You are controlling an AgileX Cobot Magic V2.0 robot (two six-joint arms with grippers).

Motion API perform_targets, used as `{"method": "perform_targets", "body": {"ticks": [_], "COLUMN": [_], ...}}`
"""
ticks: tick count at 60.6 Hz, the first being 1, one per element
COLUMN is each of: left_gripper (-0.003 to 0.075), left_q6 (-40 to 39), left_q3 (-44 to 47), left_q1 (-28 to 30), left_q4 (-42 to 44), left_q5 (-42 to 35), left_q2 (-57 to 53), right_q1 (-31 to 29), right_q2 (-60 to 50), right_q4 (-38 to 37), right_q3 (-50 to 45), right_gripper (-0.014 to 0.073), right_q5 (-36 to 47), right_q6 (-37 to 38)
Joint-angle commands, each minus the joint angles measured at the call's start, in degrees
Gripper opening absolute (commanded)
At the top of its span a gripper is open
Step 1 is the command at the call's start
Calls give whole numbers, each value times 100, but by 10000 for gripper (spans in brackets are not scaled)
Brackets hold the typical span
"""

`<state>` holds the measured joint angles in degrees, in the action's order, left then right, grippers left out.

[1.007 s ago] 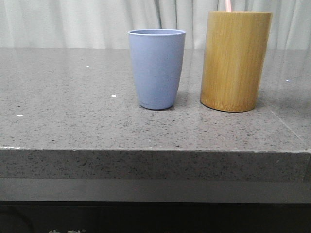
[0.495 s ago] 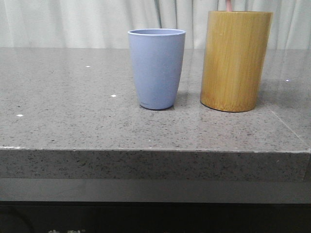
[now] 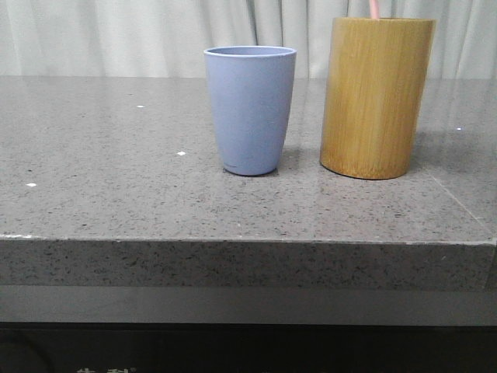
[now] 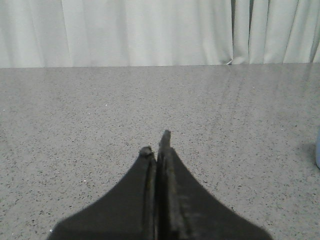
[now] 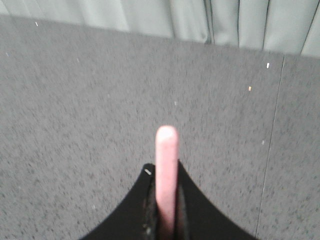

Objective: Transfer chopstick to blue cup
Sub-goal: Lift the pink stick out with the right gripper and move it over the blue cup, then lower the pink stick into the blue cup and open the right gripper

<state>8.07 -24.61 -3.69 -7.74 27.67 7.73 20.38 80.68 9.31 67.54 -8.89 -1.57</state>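
Chopstick (image 5: 166,172): pale pink and thin. In the right wrist view it runs lengthwise out from between the right gripper's fingers, its rounded end pointing away from the camera over the grey table.
Chopstick in the front view (image 3: 375,8): a short pink piece rises above the rim of the bamboo holder (image 3: 377,97), close to upright, its long axis vertical, cut off by the top edge of the picture. Whether its lower end is inside the holder cannot be told.
Right gripper (image 5: 165,200): black fingers pinch the chopstick from both sides.
Left gripper (image 4: 157,150): black fingers pressed together with nothing between them, low over bare table surface.
Blue cup (image 3: 250,109): upright on the table, mouth up, just beside the bamboo holder and apart from it, on the robot's left of it. A sliver of blue shows at the edge of the left wrist view.
Table (image 3: 116,186): speckled grey stone top, with a pale curtain (image 3: 116,35) behind it.
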Motion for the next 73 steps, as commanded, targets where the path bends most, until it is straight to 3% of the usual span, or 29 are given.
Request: {"method": "perform_targets", "body": {"ticks": [1, 13, 24, 38, 51, 73], "left_gripper": [-19, -19, -19, -19, -19, -19], "left_q6": [-41, -41, -41, -41, -41, -41], "left_q3": [-150, -150, -150, -150, -150, -150], "left_q1": [23, 23, 23, 23, 23, 23], "left_q4": [-83, -83, -83, -83, -83, -83], "left_q5": [-499, -499, -499, -499, -499, -499], "left_q2": [82, 82, 82, 82, 82, 82], "right_q1": [1, 20, 419, 1308, 1453, 1453], "right_q2": [-579, -1296, -1474, -973, -152, 399], "right_q4": [5, 190, 478, 478, 478, 480], "right_q3": [201, 201, 201, 201, 201, 201], "right_gripper": [-41, -41, -41, -41, -39, 197], "right_q5": [694, 1385, 1864, 2430, 2461, 2187], "right_q6": [-61, -61, -61, -61, -61, -61]}}
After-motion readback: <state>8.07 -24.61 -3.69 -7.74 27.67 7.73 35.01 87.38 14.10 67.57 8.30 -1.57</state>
